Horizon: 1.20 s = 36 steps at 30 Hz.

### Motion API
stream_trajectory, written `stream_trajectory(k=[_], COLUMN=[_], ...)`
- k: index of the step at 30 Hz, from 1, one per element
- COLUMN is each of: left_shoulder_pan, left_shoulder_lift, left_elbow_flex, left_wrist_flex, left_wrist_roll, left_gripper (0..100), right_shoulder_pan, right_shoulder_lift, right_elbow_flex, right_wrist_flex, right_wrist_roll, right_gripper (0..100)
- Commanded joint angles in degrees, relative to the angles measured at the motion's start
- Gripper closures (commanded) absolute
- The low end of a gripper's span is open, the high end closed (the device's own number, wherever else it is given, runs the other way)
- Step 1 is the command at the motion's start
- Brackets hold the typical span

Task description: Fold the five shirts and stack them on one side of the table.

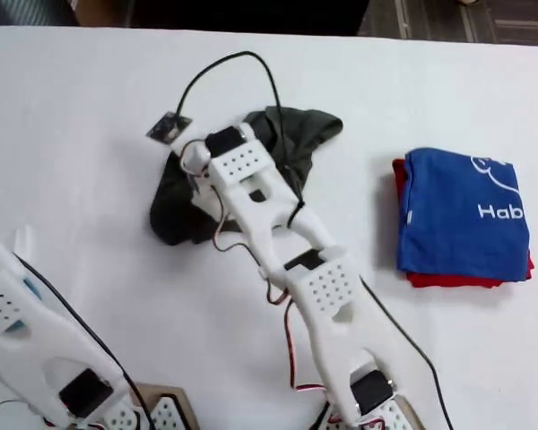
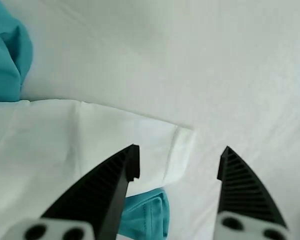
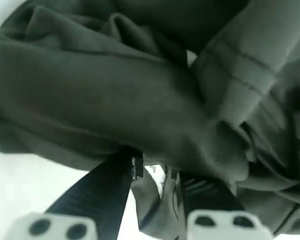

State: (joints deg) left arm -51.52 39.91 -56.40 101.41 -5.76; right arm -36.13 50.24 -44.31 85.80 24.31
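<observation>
The left tool (image 2: 180,157) hangs with its jaws apart above a white shirt (image 2: 65,145), with a teal shirt (image 2: 5,60) just beside it. Near the worktop's (image 1: 72,90) centre, the right tool (image 3: 157,177) is partly open over a crumpled dark shirt (image 1: 316,127). At three o'clock, a folded blue shirt (image 1: 462,210) lies on a folded red shirt (image 1: 448,279).

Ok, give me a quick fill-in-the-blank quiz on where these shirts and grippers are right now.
The shirt under the folded blue shirt is ____.
The left gripper hangs ____ over a white shirt.
The crumpled dark shirt lies under the ____ arm.
Missing words: red, open, right.
</observation>
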Motion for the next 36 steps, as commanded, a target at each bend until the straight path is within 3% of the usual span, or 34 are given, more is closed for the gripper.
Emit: stream_trajectory(k=[1, 12, 23, 36], left_shoulder_pan=[-0.1, 0.2, 0.1, 0.1], left_shoulder_lift=[-4.3, -4.3, -4.3, -4.3], left_elbow_flex=[-0.1, -0.1, -0.1, -0.1], left_wrist_flex=[0.5, 0.5, 0.5, 0.5], left_wrist_roll=[0.2, 0.3, 0.3, 0.3], left_gripper=[72, 72, 72, 72], right_shoulder_pan=[-1.5, -4.8, 2.2, 4.5], right_shoulder_lift=[-1.2, -5.2, -7.6, -5.5], right_elbow_flex=[-3.9, -13.4, -14.9, -6.2], right_wrist_flex=[-0.5, 3.9, 9.7, 5.4], right_wrist_roll=[-0.6, -1.2, -1.6, -4.1], right_gripper=[89.2, 89.1, 89.0, 89.0])
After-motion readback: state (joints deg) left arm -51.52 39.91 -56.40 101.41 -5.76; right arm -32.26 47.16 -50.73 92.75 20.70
